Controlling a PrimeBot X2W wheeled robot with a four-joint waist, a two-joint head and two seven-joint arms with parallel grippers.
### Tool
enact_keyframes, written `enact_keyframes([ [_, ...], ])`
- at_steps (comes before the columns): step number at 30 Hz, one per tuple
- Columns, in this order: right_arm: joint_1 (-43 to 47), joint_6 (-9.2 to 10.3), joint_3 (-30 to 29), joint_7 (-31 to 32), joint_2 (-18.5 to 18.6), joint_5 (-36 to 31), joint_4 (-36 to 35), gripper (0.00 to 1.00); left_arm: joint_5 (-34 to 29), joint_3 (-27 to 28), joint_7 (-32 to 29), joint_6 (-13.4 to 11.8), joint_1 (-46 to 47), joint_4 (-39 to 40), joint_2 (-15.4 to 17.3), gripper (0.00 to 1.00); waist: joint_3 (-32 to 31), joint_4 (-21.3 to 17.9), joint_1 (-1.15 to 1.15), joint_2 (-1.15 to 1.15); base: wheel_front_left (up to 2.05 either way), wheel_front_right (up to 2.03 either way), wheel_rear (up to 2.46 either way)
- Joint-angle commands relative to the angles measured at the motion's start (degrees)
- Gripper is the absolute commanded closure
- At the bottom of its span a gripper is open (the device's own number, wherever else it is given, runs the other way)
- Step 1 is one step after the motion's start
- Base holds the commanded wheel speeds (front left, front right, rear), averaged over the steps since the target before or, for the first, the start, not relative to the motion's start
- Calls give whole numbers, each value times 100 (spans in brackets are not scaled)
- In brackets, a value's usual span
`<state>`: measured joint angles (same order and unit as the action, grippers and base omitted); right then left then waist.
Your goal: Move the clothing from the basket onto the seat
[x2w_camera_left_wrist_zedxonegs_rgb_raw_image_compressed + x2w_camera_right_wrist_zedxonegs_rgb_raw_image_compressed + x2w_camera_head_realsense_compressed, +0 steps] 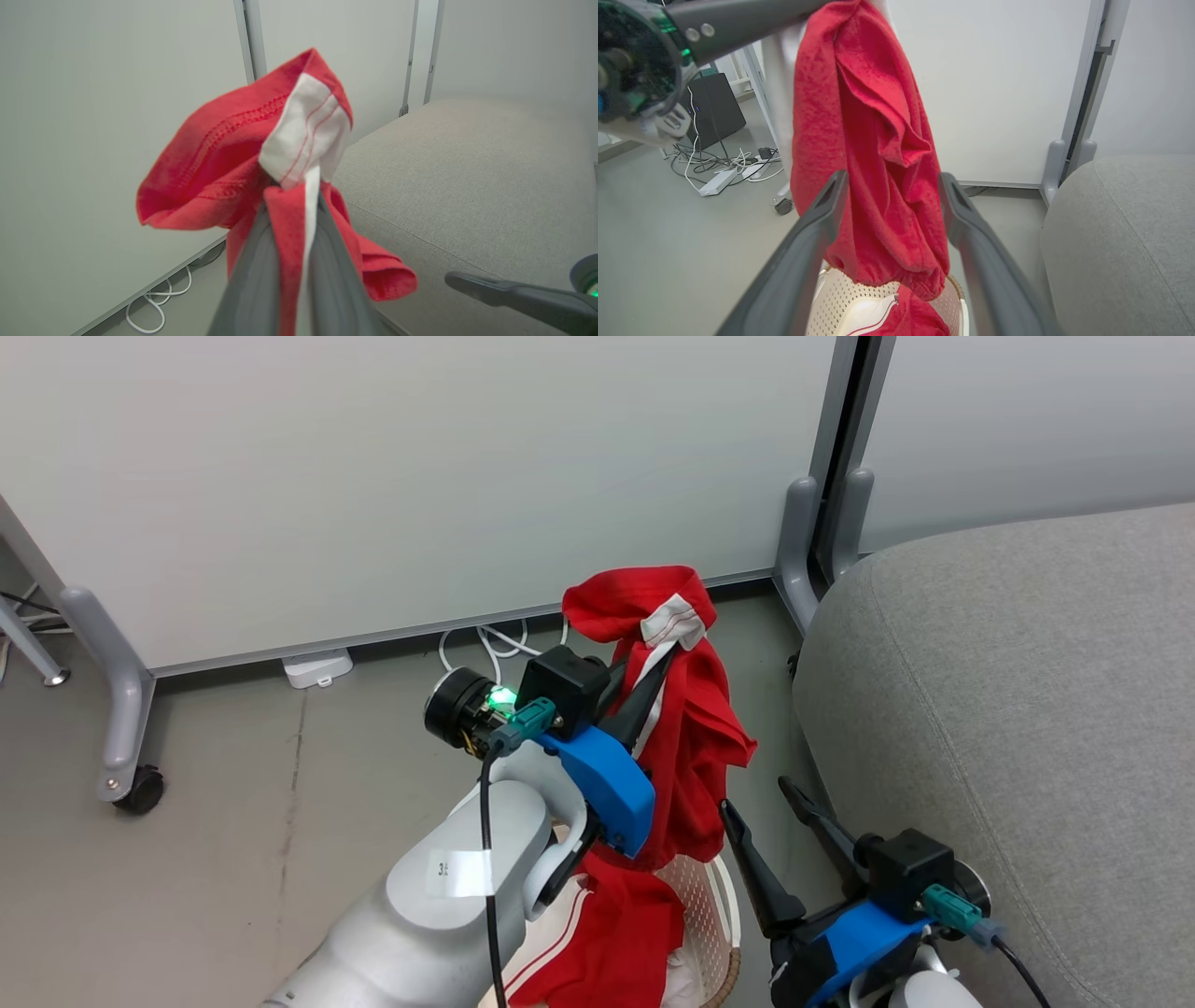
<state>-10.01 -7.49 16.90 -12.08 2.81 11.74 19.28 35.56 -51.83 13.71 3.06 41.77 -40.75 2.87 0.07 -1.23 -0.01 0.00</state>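
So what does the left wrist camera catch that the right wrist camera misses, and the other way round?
Left wrist view: close up, the left tool shut on the lifted red garment by its white panel. Right wrist view: the basket underneath with more clothing in it, and a power strip on the floor. Both: that hanging garment, the grey seat, the pale wall and the open right tool.
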Motion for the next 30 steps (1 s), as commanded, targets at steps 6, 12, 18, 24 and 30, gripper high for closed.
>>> enact_keyframes([
  [6, -251, -1, 333, 240, 14, 136, 222, 0, 231, -231, 65, -62, 191, -64, 3, 100, 61, -3, 1, 0, 0, 0, 0],
  [12, -664, -1, 629, 278, 15, 403, 656, 0, 363, -390, 73, -103, 271, -85, 3, 100, 104, -15, 1, 0, 0, 0, 0],
  [18, -1243, -1, 1116, 284, 14, 868, 1285, 0, 471, -572, 106, -134, 359, -99, 2, 100, 144, 5, 1, 0, 0, 0, 0],
  [24, -1771, -1, 1530, 133, 15, 1155, 1959, 0, 544, -717, 131, -164, 433, -111, 4, 100, 171, 37, 1, 0, 0, 0, 0],
  [30, -2219, -1, 1920, -107, 14, 1451, 2420, 0, 649, -839, 137, -191, 485, -89, 4, 100, 190, 74, 1, 0, 0, 0, 0],
])
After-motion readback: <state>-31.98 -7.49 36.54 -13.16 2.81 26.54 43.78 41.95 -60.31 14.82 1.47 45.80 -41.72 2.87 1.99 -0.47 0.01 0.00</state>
